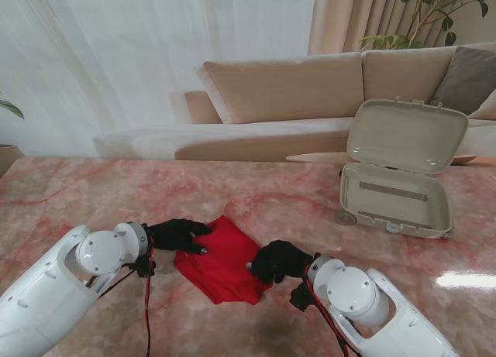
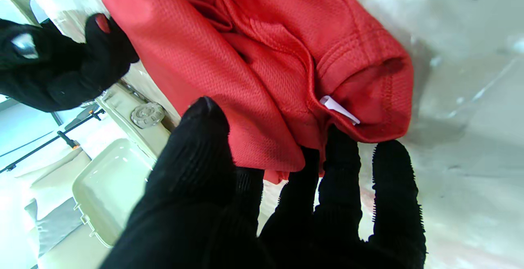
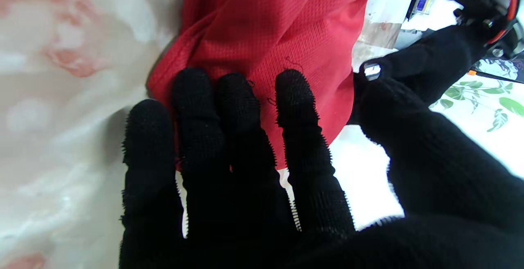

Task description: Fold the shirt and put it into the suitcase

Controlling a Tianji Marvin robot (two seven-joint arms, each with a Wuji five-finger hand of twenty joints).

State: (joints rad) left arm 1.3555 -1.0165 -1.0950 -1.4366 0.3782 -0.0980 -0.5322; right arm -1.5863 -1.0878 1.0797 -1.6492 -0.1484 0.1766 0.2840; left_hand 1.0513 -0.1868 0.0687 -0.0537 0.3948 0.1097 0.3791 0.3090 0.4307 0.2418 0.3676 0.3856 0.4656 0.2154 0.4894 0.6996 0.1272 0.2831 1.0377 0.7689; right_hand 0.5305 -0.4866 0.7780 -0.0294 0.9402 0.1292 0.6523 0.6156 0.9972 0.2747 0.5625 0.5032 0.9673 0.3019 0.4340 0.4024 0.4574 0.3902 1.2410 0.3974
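- I see the red mesh-knit shirt [image 1: 222,259], folded into a rough bundle, lying on the pink marbled stone counter [image 1: 93,194] near me, between my two arms.
- My left robot hand [image 1: 178,235], in a black knit glove, is at the shirt's left edge. In the left wrist view its fingers [image 2: 339,166] touch the hem beside a small white tag [image 2: 339,109] and its thumb [image 2: 196,146] lies against the cloth; I cannot tell whether it grips the shirt or only rests on it.
- My right robot hand [image 1: 279,261], also black-gloved, sits on the shirt's right corner. The right wrist view shows its fingers [image 3: 237,105] stretched out flat and slightly apart on the fabric, thumb off to the side, clamping nothing.
- The small beige hard-shell suitcase [image 1: 397,190] stands well apart from the shirt, farther from me on the right, its lid [image 1: 407,134] raised upright.
- A beige sofa [image 1: 310,86] is behind the counter.
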